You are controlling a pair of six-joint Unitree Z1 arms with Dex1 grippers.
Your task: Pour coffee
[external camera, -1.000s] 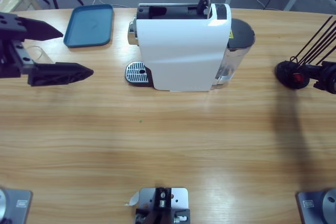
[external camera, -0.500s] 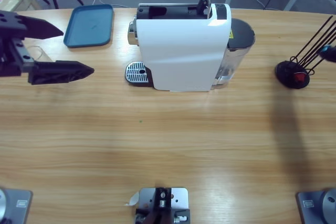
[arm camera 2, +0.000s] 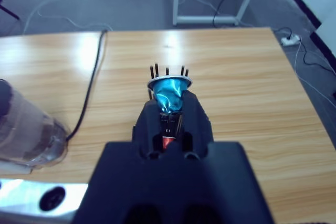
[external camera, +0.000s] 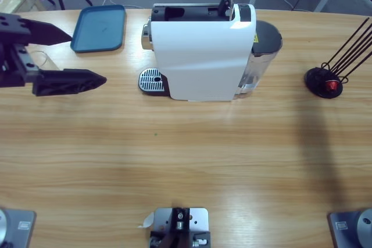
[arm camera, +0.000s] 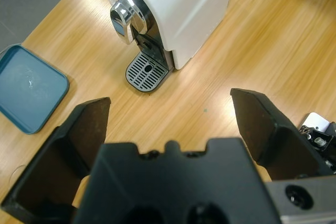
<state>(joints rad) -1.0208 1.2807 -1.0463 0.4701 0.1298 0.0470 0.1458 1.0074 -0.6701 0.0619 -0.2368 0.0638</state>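
A white coffee machine (external camera: 200, 50) stands at the back middle of the table, its chrome spout (arm camera: 123, 17) over a round drip grate (external camera: 152, 79). My left gripper (external camera: 87, 59) hovers open to the left of the grate with nothing between its jaws; its wrist view looks past the left gripper (arm camera: 170, 103) at the drip grate (arm camera: 147, 70). The right gripper (arm camera 2: 169, 106) is out of the high view. In its wrist view it is shut on a blue capsule (arm camera 2: 169, 90), high above the table's right end.
A blue tray (external camera: 99, 27) lies at the back left, with a clear glass (external camera: 38, 59) beside my left gripper. The machine's water tank (external camera: 264, 47) is on its right side. A black capsule rack (external camera: 328, 82) with thin rods stands at the right.
The right gripper rose from the capsule rack and left the high view at the right edge. My left gripper edged slightly toward the machine.
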